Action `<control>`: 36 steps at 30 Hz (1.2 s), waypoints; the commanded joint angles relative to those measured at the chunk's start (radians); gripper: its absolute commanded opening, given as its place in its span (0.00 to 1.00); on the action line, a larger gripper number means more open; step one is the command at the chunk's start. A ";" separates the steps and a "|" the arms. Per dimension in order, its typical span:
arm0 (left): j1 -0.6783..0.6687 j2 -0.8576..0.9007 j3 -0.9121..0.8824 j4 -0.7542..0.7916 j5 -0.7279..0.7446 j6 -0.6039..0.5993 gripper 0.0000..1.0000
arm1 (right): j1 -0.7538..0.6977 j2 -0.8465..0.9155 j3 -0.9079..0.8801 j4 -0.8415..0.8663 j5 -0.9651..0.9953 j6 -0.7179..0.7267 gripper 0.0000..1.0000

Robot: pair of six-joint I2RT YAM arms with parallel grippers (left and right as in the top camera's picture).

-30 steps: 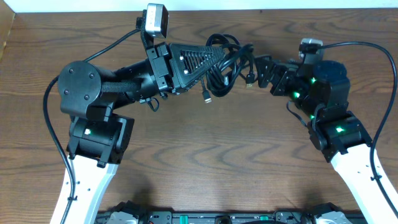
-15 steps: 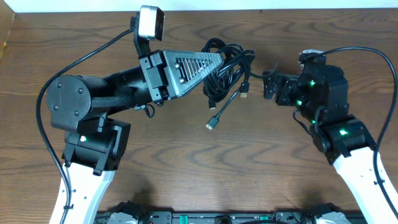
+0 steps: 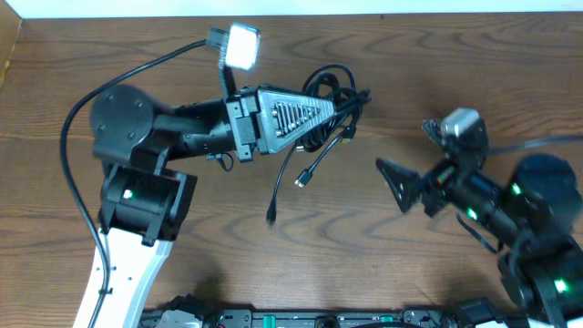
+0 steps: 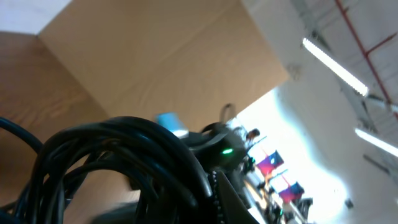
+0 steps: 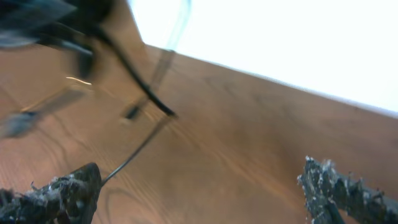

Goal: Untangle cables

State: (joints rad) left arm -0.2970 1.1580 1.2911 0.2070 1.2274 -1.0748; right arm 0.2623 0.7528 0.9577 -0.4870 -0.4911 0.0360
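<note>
Cables (image 3: 319, 77) sit bunched in a black clump at the tip of the left gripper (image 3: 337, 106), whose fingers are pressed together on the bundle and hold it above the far middle of the table (image 3: 273, 273). In the left wrist view the cords (image 4: 112, 155) fill the lower left as thick overlapping loops. 2 loose ends trail from the clump toward the near side, each ending in a small plug (image 3: 299, 182). The right gripper (image 3: 393, 182) is well apart from the clump, to its right and nearer. Its fingers (image 5: 62, 193) are spread wide with nothing between them, and blurred cords show beyond them.
</note>
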 commanded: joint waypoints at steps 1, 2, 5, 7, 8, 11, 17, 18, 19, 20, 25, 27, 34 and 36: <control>0.001 0.018 0.033 -0.011 0.111 0.132 0.08 | -0.002 -0.051 -0.005 -0.008 -0.069 -0.097 0.99; 0.001 0.026 0.033 -0.020 0.137 0.136 0.08 | -0.002 -0.065 -0.005 -0.011 -0.069 -0.114 0.98; -0.004 0.045 0.032 -0.027 0.198 0.136 0.07 | -0.002 -0.086 -0.005 -0.012 -0.069 -0.139 0.95; -0.018 0.057 0.032 -0.027 0.231 0.136 0.07 | -0.002 -0.088 -0.005 -0.012 -0.069 -0.139 0.94; -0.026 0.061 0.032 -0.027 0.247 0.136 0.08 | -0.002 -0.088 -0.005 -0.012 -0.071 -0.139 0.93; -0.058 0.071 0.031 -0.027 0.276 0.140 0.08 | -0.002 -0.088 -0.005 -0.010 -0.110 -0.156 0.93; -0.141 0.076 0.026 -0.027 0.329 0.212 0.07 | -0.002 -0.087 -0.005 0.002 -0.212 -0.244 0.97; -0.152 0.076 0.026 -0.027 0.333 0.226 0.07 | -0.002 -0.087 -0.005 0.002 -0.212 -0.244 0.97; -0.163 0.076 0.026 -0.027 0.336 0.237 0.07 | -0.002 -0.087 -0.005 0.004 -0.212 -0.244 0.97; -0.176 0.077 0.026 -0.027 0.336 0.245 0.07 | -0.002 -0.087 -0.005 0.007 -0.212 -0.244 0.97; -0.228 0.077 0.022 -0.027 0.340 0.303 0.07 | -0.002 -0.087 -0.005 0.051 -0.248 -0.243 0.90; -0.242 0.077 0.021 -0.027 0.344 0.331 0.07 | -0.002 -0.087 -0.005 0.068 -0.284 -0.243 0.85; -0.246 0.077 0.021 -0.027 0.344 0.360 0.08 | -0.002 -0.087 -0.005 0.111 -0.369 -0.243 0.67; -0.246 0.077 0.019 -0.027 0.343 0.361 0.07 | -0.001 -0.087 -0.005 0.131 -0.404 -0.243 0.59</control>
State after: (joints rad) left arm -0.5407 1.2419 1.2911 0.1715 1.5513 -0.7536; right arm 0.2623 0.6674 0.9565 -0.3679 -0.8185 -0.2047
